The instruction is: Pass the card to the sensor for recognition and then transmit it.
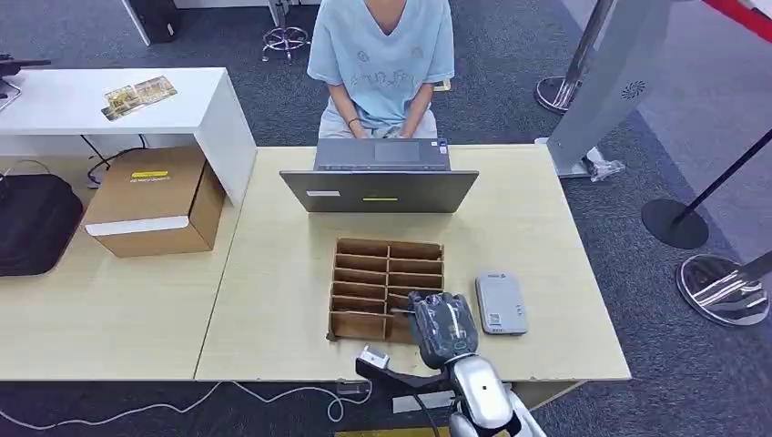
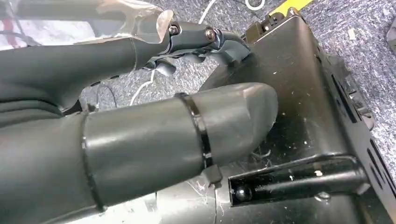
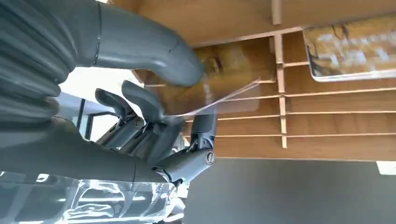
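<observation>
While the right hand (image 1: 443, 326) hovers over the near right corner of the wooden slotted organizer (image 1: 387, 288) on the table (image 1: 273, 273), the right wrist view shows its thumb and fingers (image 3: 154, 107) pinching a thin, gold-brown card (image 3: 219, 100) over the slots. Another card (image 3: 350, 51) lies in a neighbouring compartment. The grey sensor (image 1: 501, 303) sits just beside the organizer, to its right. Beyond, a person (image 1: 382, 64) sits behind a laptop (image 1: 379, 189). The left hand (image 2: 140, 140) hangs over carpet; whether its fingers are spread cannot be told.
</observation>
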Robot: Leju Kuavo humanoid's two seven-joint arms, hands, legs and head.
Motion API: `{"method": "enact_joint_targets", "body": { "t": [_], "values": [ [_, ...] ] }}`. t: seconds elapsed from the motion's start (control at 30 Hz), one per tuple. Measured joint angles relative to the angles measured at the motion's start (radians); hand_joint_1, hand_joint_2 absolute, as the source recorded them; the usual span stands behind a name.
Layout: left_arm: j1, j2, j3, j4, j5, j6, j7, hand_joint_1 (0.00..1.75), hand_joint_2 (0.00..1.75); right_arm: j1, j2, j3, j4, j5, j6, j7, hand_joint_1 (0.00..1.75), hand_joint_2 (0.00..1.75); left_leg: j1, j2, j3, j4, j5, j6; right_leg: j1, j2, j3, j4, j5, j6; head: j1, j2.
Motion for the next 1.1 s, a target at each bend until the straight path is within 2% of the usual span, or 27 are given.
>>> {"method": "enact_joint_targets", "body": {
  "t": [0.3,0.37,0.47,0.57,0.9,1.1],
  "values": [
    [0.001,0.0,0.006,0.0,0.006,0.001,0.002,0.0,0.0,0.0,0.006,0.0,-0.018,-0.033,-0.065,-0.035,1.75,1.75,0.0,0.0,0.0,0.0,0.0,0.0,0.0,0.0,0.0,0.0,0.0,0.0,0.0,0.0],
    [0.001,0.0,0.01,0.0,0.006,0.001,0.002,0.0,0.0,0.001,0.007,0.0,-0.027,-0.037,-0.078,-0.042,1.64,1.75,0.0,0.0,0.0,0.0,0.0,0.0,0.0,0.0,0.0,0.0,0.0,0.0,0.0,0.0],
    [0.001,0.0,0.018,0.0,0.009,0.002,0.002,0.0,0.0,0.001,0.007,-0.002,-0.043,-0.04,-0.092,-0.047,1.64,1.75,0.0,0.0,0.0,0.0,0.0,0.0,0.0,0.0,0.0,0.0,0.0,0.0,0.0,0.0],
    [0.001,0.0,0.023,0.0,0.012,0.002,0.002,0.0,0.0,0.002,0.007,-0.006,-0.062,-0.04,-0.098,-0.05,1.55,1.75,0.0,0.0,0.0,0.0,0.0,0.0,0.0,0.0,0.0,0.0,0.0,0.0,0.0,0.0],
    [0.001,-0.001,0.036,0.0,0.015,0.003,0.002,0.0,0.0,0.008,0.007,-0.016,-0.114,-0.082,-0.123,-0.073,1.69,1.75,0.0,0.0,0.0,0.0,0.0,0.0,0.0,0.0,0.0,0.0,0.0,0.0,0.0,0.0],
    [0.001,-0.001,0.048,0.0,0.023,0.003,0.002,0.0,0.0,0.009,0.007,-0.035,-0.184,-0.141,-0.17,-0.115,1.69,1.75,0.0,0.0,0.0,0.0,0.0,0.0,0.0,0.0,0.0,0.0,0.0,0.0,0.0,0.0]
  ]
}}
